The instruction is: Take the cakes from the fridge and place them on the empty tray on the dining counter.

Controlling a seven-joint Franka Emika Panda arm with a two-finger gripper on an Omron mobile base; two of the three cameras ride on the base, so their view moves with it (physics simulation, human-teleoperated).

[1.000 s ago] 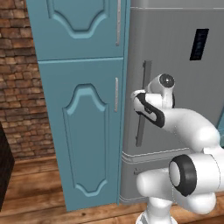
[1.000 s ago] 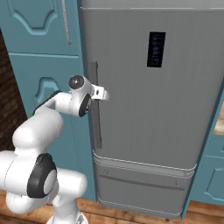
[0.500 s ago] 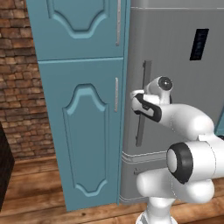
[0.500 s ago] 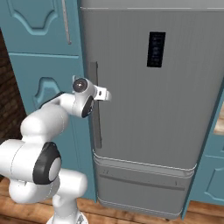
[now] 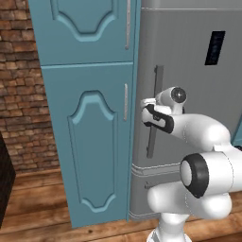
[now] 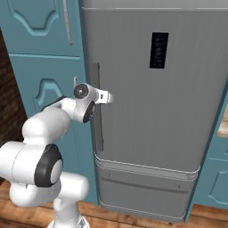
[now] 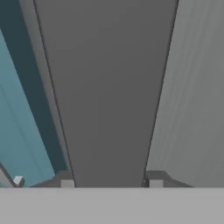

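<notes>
The tall grey fridge [image 5: 194, 71] [image 6: 156, 116] stands closed, its black display panel [image 6: 159, 50] high on the door. My gripper [image 5: 150, 105] [image 6: 106, 97] is at the long vertical handle [image 5: 154, 85] [image 6: 95, 75], about halfway up. In the hand view the handle [image 7: 109, 87] runs between the fingertips [image 7: 65, 180], which press against both of its edges, so my gripper [image 7: 109, 181] is shut on it. The cakes are hidden behind the door. The empty tray and the dining counter are out of view.
Teal panelled cabinets [image 5: 90, 142] [image 6: 40, 58] adjoin the fridge on its left, with a brick wall [image 5: 19, 94] beyond. A freezer drawer [image 6: 142, 187] sits below the door. A dark object [image 5: 4, 184] stands at the far left on the wooden floor [image 5: 42, 217].
The jaws have gone from wide open to closed on the fridge handle. The elbow has shifted slightly, while the hand stays at the same height on the handle.
</notes>
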